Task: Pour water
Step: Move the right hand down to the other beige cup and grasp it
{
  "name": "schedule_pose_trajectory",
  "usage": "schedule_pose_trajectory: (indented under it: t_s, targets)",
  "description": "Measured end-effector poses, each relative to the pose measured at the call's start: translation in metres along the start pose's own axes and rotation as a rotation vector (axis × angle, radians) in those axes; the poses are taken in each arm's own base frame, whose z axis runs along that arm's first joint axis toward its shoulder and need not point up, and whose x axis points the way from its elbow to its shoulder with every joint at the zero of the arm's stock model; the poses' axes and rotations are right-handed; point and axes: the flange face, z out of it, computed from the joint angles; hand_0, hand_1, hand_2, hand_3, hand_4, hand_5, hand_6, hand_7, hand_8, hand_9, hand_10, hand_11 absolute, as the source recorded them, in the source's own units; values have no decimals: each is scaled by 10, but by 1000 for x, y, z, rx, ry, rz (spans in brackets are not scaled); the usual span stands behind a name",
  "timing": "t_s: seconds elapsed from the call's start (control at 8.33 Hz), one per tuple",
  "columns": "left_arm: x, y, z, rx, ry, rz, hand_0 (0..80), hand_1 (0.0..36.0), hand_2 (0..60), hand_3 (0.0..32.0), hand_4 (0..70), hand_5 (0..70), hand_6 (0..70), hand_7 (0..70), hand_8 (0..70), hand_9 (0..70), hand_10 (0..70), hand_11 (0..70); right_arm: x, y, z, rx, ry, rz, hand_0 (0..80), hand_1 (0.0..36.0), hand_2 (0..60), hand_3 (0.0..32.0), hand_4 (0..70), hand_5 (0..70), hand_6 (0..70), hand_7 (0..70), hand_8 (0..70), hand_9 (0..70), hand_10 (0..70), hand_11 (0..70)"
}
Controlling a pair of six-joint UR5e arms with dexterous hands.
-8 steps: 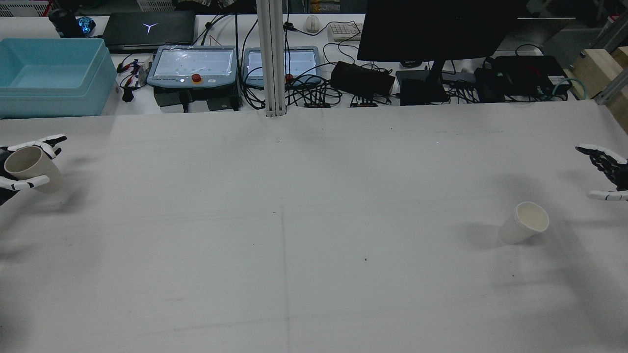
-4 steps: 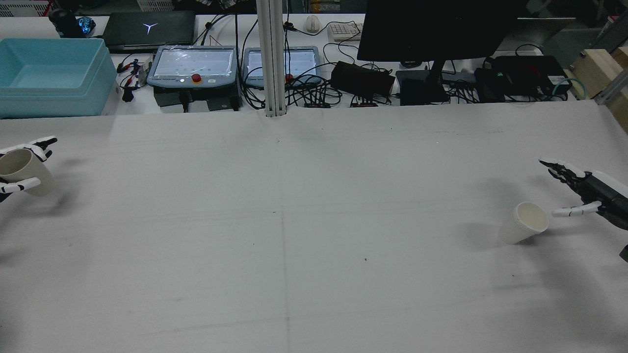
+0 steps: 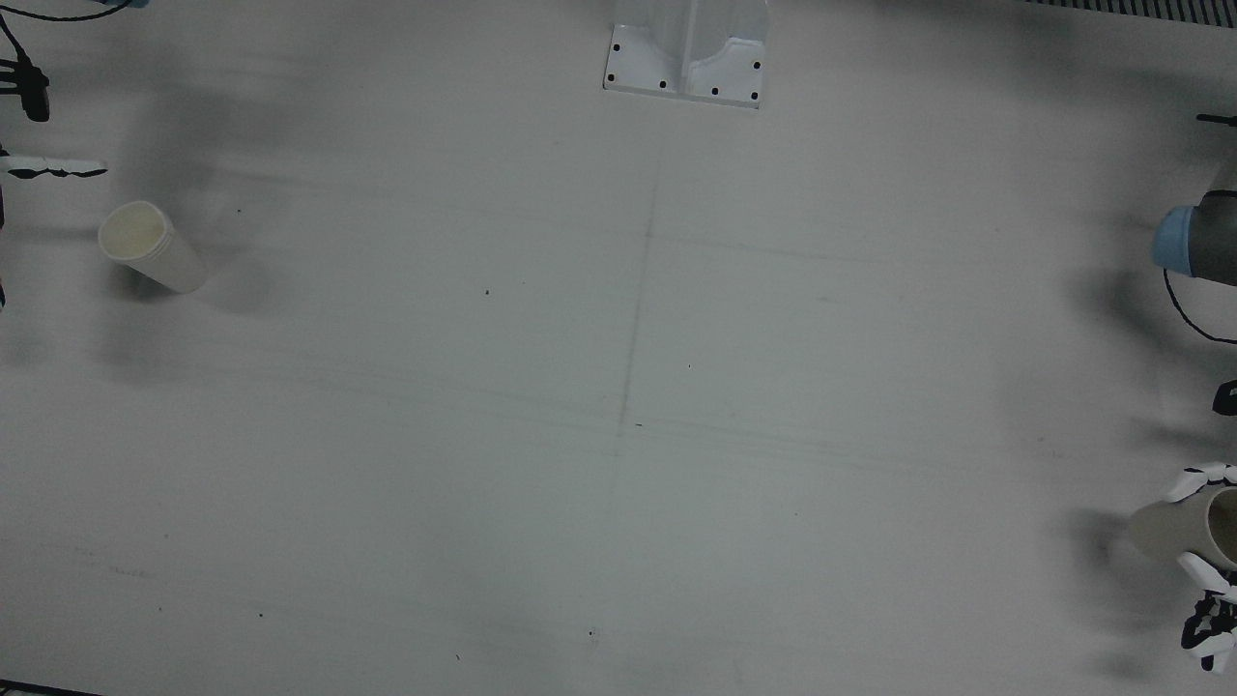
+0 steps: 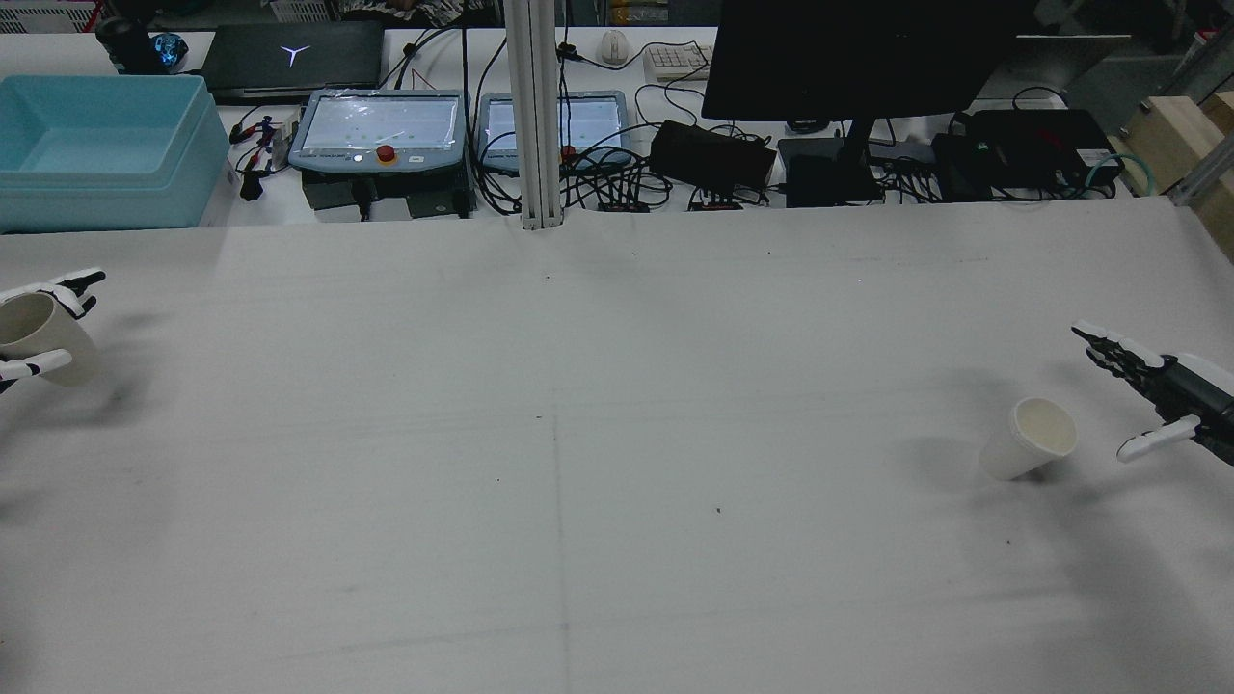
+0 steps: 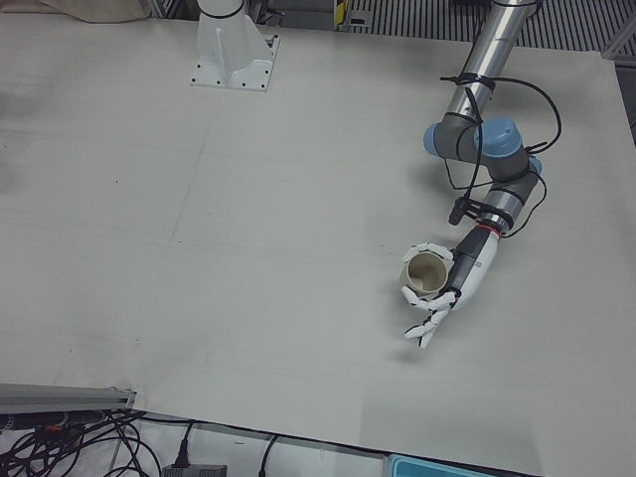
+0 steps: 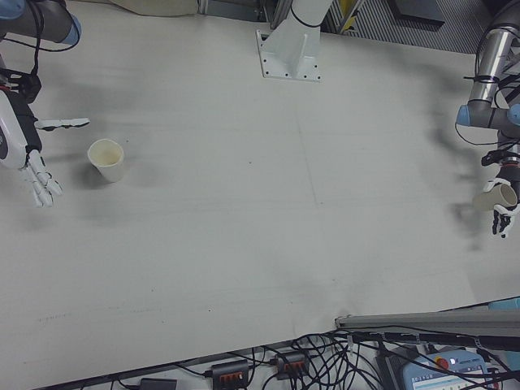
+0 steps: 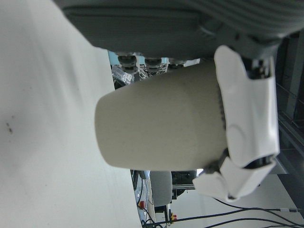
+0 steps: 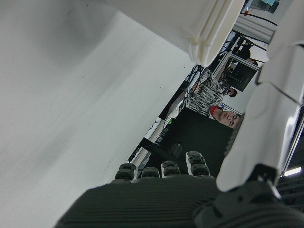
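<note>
Rear view: white table [image 4: 578,386] across the whole near field, faint seam down its middle. Beyond the far edge, a teal bin [image 4: 101,145], two pendants [image 4: 381,130], a dark monitor [image 4: 858,53], tangled cables. At the far left edge, left hand [image 4: 34,328] wrapped around a tan cup [image 4: 29,328], raised off the table, tilted, mouth up and toward the camera. At the right, white cup [image 4: 1030,439] standing upright on the table, mouth up. Just beside it, right hand [image 4: 1152,395], fingers spread, holding nothing, not touching.
</note>
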Motion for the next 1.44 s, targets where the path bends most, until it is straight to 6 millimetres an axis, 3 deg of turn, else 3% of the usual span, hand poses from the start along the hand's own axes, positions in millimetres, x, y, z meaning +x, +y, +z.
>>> schedule_pose_trajectory:
  t_s: [0.36,0.84,1.2,1.32,1.44]
  targets:
    - [1,-2,-1,2,1,0,554,360,600,0,700,700,78,178,26,39,36,68,6,4,-7,-6,23,-42,510,197,65,0,0,146,0,94,0,4,29,67]
    - [4,-10,-11,7,12,1,548,360,600,0,700,700,77,174,27,38,36,67,25,17,2,-25,41,-100,528,219,74,0,0,140,0,91,0,4,37,81]
    - [7,-20,-30,14,24,1,547,360,600,0,700,700,77,173,30,40,37,68,59,48,22,-48,37,-81,551,244,79,0,0,120,0,87,0,3,41,90]
    - [8,-23,-36,17,27,1,546,360,600,0,700,700,78,172,27,40,37,69,75,66,30,-57,28,-65,587,275,94,0,0,149,0,108,0,7,53,110]
    - [11,-26,-41,19,31,2,545,360,600,0,700,700,77,171,29,40,37,68,84,83,36,-64,9,-48,768,355,227,0,0,468,82,291,124,221,187,313]
